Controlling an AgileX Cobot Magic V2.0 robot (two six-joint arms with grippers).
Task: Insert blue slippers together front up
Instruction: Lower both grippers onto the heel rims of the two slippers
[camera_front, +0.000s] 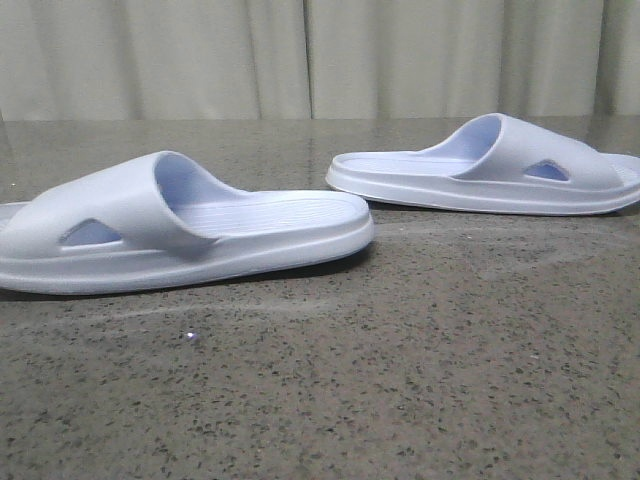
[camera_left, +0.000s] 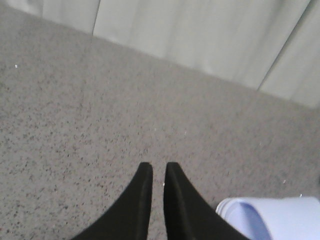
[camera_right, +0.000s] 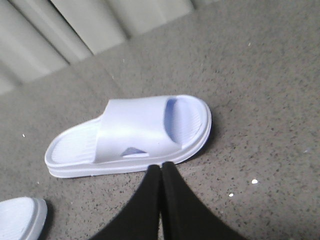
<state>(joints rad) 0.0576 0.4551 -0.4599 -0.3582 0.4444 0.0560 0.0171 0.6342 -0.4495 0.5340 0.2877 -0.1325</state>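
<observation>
Two blue slippers lie sole-down on the speckled stone table (camera_front: 400, 380), apart from one another and heel to heel, so nothing has been nested yet. Taking the table's front edge as the mark, the near slipper (camera_front: 180, 230) sits closer to it and to the left, strap at its left end and heel pointing right. The far slipper (camera_front: 490, 170) sits further back and to the right, its heel pointing left toward the other. They look laid out this way so each arm has one on its own side to pick up.

The front view shows most of both slippers but neither arm. The right wrist view supplies what it lacks: the right gripper (camera_right: 161, 167) hangs over the far slipper (camera_right: 135, 135), just beside its outer wall by the triangular cut-out, fingers pressed together and holding nothing. A rounded end, probably of the near slipper (camera_right: 20, 215), peeps in at that view's corner. The left wrist view shows the left gripper (camera_left: 158, 167) over bare table, its fingers nearly closed with a thin slit between, empty; only a pale edge of a slipper (camera_left: 280, 217) shows beside it.
</observation>
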